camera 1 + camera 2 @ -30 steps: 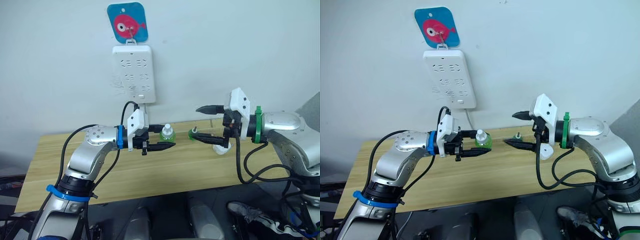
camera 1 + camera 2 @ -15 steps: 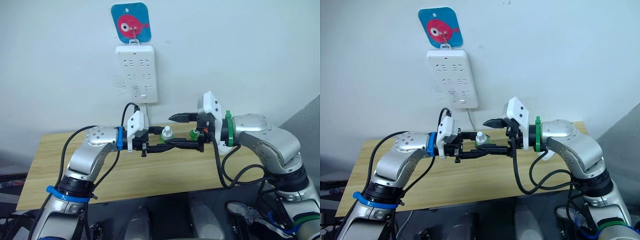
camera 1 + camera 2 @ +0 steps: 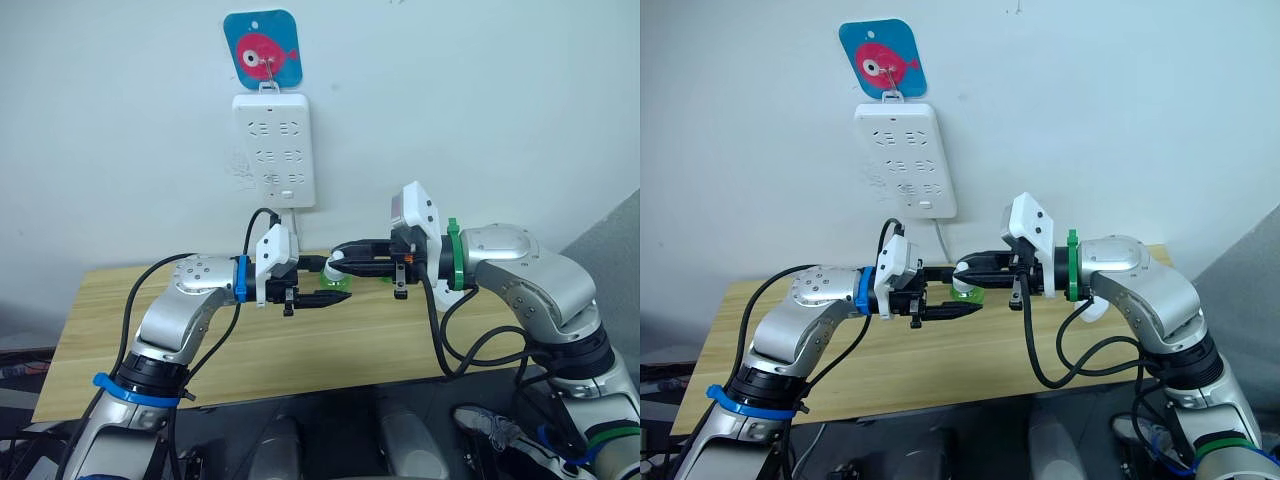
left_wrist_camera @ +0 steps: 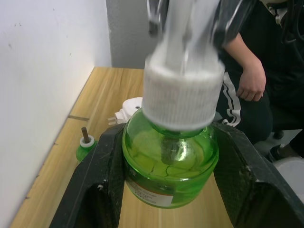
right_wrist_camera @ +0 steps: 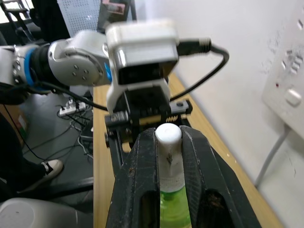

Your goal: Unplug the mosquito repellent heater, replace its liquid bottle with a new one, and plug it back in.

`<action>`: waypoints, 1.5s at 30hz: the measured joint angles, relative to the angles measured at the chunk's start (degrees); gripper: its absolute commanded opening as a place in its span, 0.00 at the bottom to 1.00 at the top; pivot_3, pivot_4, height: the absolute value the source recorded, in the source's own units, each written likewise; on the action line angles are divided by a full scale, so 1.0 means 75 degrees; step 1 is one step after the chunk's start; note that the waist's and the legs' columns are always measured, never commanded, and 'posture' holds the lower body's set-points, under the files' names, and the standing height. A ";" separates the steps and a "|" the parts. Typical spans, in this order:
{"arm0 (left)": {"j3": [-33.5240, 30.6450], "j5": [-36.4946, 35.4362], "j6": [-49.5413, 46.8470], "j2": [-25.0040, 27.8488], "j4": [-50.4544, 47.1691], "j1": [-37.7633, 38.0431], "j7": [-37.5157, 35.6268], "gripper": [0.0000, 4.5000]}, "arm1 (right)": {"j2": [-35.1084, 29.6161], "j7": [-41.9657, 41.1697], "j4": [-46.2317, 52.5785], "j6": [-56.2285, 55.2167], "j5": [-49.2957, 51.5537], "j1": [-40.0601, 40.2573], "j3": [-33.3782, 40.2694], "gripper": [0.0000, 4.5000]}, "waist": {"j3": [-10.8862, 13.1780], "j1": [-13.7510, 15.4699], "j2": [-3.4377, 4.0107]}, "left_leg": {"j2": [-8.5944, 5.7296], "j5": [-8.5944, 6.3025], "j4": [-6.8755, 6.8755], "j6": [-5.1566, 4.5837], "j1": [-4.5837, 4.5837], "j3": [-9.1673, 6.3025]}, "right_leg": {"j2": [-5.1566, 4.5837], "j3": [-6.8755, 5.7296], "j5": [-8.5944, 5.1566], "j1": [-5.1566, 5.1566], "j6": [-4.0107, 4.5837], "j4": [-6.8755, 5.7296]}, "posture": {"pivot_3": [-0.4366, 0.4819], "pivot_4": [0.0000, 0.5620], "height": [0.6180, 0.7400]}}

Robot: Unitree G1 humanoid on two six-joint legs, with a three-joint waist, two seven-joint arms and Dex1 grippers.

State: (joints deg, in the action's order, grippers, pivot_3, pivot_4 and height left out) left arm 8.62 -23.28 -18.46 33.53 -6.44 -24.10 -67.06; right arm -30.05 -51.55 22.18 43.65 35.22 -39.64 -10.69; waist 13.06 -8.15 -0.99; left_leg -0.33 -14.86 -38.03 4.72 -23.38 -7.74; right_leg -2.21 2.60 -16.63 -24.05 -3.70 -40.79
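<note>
A green liquid bottle (image 4: 167,164) with a white ribbed cap (image 4: 183,97) is held above the table, my left gripper (image 3: 325,287) shut on its green body. My right gripper (image 5: 168,137) comes from the opposite side and is shut on the cap (image 5: 168,134); both grippers meet in front of the wall. The white mosquito repellent heater (image 4: 127,108) lies on the table with its prongs showing, apart from both grippers. Beside it stands a smaller green bottle (image 4: 85,145) with a bare brown wick.
A long white power strip (image 3: 273,150) hangs on the wall under a blue fish hook (image 3: 262,48), above the grippers. The wooden table (image 3: 100,330) runs along the wall. A person's hand (image 4: 251,80) and dark clothing are beyond the table's end.
My right gripper has travelled left from the table's right side to the bottle and closed on its cap. The left gripper has held the bottle still.
</note>
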 measured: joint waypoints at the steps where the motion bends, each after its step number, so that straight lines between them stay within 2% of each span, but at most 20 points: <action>1: 0.0003 0.0101 0.0056 0.0143 0.0032 0.0143 -0.0016 0.50 | 0.0013 0.0058 -0.0035 0.0057 0.0122 -0.0222 0.0229 0.07 | 0.0000 -0.0001 0.0001 | 0.0000 0.0000 0.0001 0.0000 0.0001 0.0001 | 0.0000 0.0000 0.0000 0.0000 0.0000 0.0000 | 0.32 0.26 0.95; 4: 0.0003 0.0322 0.0189 0.0428 0.0319 0.0519 -0.0080 0.50 | -0.0171 0.0159 -0.0095 0.0048 0.0252 -0.0518 0.0846 0.07 | -0.0017 0.0001 0.0000 | 0.0002 -0.0001 0.0008 -0.0001 0.0002 -0.0003 | 0.0001 -0.0004 0.0000 0.0000 0.0000 0.0003 | 0.32 0.27 0.95; 6: -0.0007 0.0412 0.0207 0.0561 0.0352 0.0690 -0.0088 0.50 | -0.0256 0.0210 -0.0140 -0.0177 0.0021 -0.0329 0.0864 0.07 | -0.0025 0.0027 -0.0004 | 0.0000 -0.0001 0.0009 -0.0002 0.0000 -0.0005 | 0.0001 -0.0005 0.0000 0.0001 0.0000 0.0008 | 0.33 0.29 0.95; 12: -0.0186 0.0471 0.0211 0.1126 0.0105 0.1600 -0.0146 0.50 | -0.0221 0.0969 -0.1353 -0.2325 -0.2315 0.2082 -0.0101 0.07 | -0.0058 0.0042 -0.0018 | -0.0004 -0.0006 0.0009 -0.0010 0.0000 0.0012 | -0.0003 0.0012 0.0000 -0.0001 0.0000 0.0006 | 0.35 0.37 0.95; 15: -0.0225 0.0396 0.0111 0.1128 -0.0309 0.1692 -0.0127 0.50 | 0.0051 0.1420 -0.2121 -0.3666 -0.3207 0.2640 -0.0322 0.07 | -0.0054 0.0044 -0.0017 | 0.0002 -0.0006 0.0007 -0.0011 0.0011 0.0011 | 0.0005 0.0011 -0.0001 0.0005 0.0000 0.0000 | 0.36 0.42 0.95; 17: -0.0254 0.0346 -0.0034 0.1170 -0.0562 0.1716 -0.0120 0.50 | 0.0328 0.1745 -0.2806 -0.4414 -0.3655 0.2887 -0.0339 0.07 | -0.0022 0.0053 -0.0011 | 0.0005 -0.0010 0.0015 -0.0016 0.0059 0.0015 | 0.0008 0.0014 -0.0005 0.0053 0.0007 0.0005 | 0.36 0.44 0.95; 25: -0.0390 0.0059 -0.0516 0.1426 -0.0978 0.1846 -0.0148 0.50 | 0.1197 0.2595 -0.5801 -0.6371 -0.4741 0.2899 -0.0408 0.07 | 0.0216 0.0106 0.0004 | 0.0013 -0.0020 0.0021 -0.0035 0.0100 0.0013 | 0.0019 0.0013 -0.0020 0.0094 0.0029 0.0005 | 0.38 0.54 0.95; 31: -0.0451 -0.0057 -0.0656 0.1602 -0.1096 0.1996 -0.0157 0.50 | 0.1512 0.2967 -0.7021 -0.7141 -0.4920 0.2395 -0.0217 0.07 | 0.0369 0.0132 0.0012 | 0.0015 -0.0021 0.0019 -0.0035 0.0101 0.0012 | 0.0019 0.0014 -0.0021 0.0093 0.0029 0.0003 | 0.39 0.58 0.95; 39: -0.0445 -0.0062 -0.0633 0.1717 -0.1160 0.2065 -0.0178 0.50 | 0.1733 0.2872 -0.7398 -0.7217 -0.4653 0.2543 0.0157 0.66 | 0.0489 0.0244 0.0018 | 0.0015 -0.0021 0.0017 -0.0035 0.0096 0.0011 | 0.0019 0.0014 -0.0021 0.0093 0.0030 0.0004 | 0.37 0.56 0.95; 43: -0.0408 -0.0015 -0.0484 0.1645 -0.1007 0.1954 -0.0175 0.50 | 0.1492 0.2699 -0.6044 -0.6762 -0.4250 0.3018 0.0517 0.96 | 0.0494 0.0263 0.0028 | 0.0013 -0.0021 0.0018 -0.0035 0.0092 0.0008 | 0.0016 0.0013 -0.0021 0.0091 0.0030 0.0009 | 0.36 0.53 0.95; 45: -0.0375 0.0007 -0.0429 0.1549 -0.0852 0.1831 -0.0157 0.50 | 0.1141 0.2462 -0.4918 -0.6284 -0.4020 0.3291 0.0676 1.00 | 0.0494 0.0270 0.0028 | 0.0013 -0.0020 0.0017 -0.0035 0.0089 0.0008 | 0.0016 0.0013 -0.0021 0.0091 0.0029 0.0010 | 0.34 0.51 0.95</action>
State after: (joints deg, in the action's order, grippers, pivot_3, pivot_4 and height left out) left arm 5.80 -23.23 -21.68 45.15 -12.83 -10.37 -68.24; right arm -21.49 -33.08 -14.71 -3.47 5.07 -14.96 -5.62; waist 16.76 -6.13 -0.77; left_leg -0.24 -15.01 -37.90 4.46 -22.71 -7.68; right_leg -2.09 2.70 -16.79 -23.37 -3.48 -40.72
